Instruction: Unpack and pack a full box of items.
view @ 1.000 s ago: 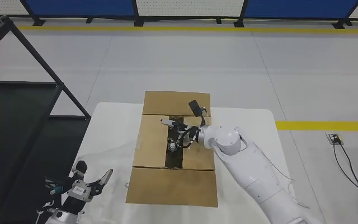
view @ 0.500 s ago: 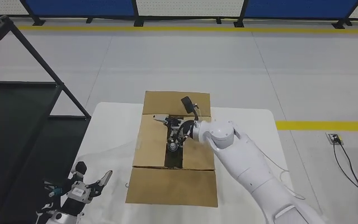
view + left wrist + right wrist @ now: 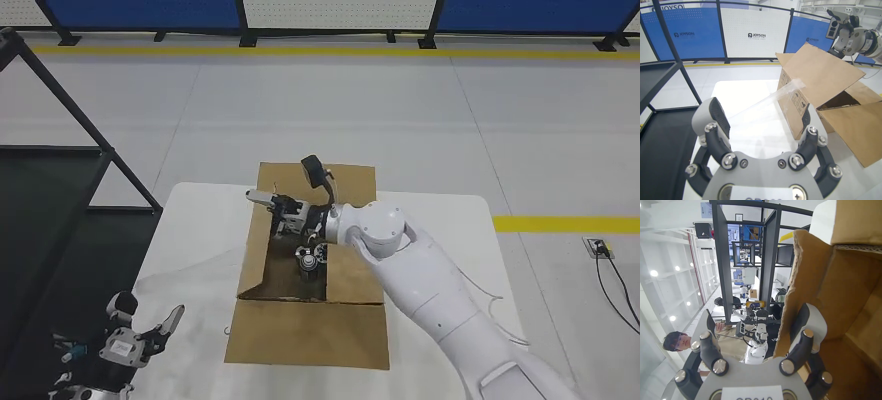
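1. White table [image 3: 190, 240] on a pale grey floor with a yellow line [image 3: 560, 223]; blue and white fence panels [image 3: 753, 37] behind, black rack [image 3: 50, 200] just beside the table on the robot's left
2. Cardboard box [image 3: 300, 290] sits mid-table. Far flap [image 3: 340, 180] and near flap [image 3: 310, 335] lie folded out flat
3. Left-side flap [image 3: 262, 255] is tilted up off the opening; right-side flap [image 3: 355, 275] lies over it. Dark gap [image 3: 310, 285] between the 2; contents too dark to tell
4. Right gripper [image 3: 288, 183] is at the far end of the raised flap, above the box. Its jaws are spread wide, with the flap's free edge between them; 1 finger [image 3: 810, 321] is on the flap's inner face and looks to be touching it, the other stands apart outside
5. Left gripper [image 3: 762, 106] is at the table's near left corner, well apart from the box, jaws spread with nothing between them
6. Strip of clear tape [image 3: 791, 85] sticks out from the middle of the box's left side
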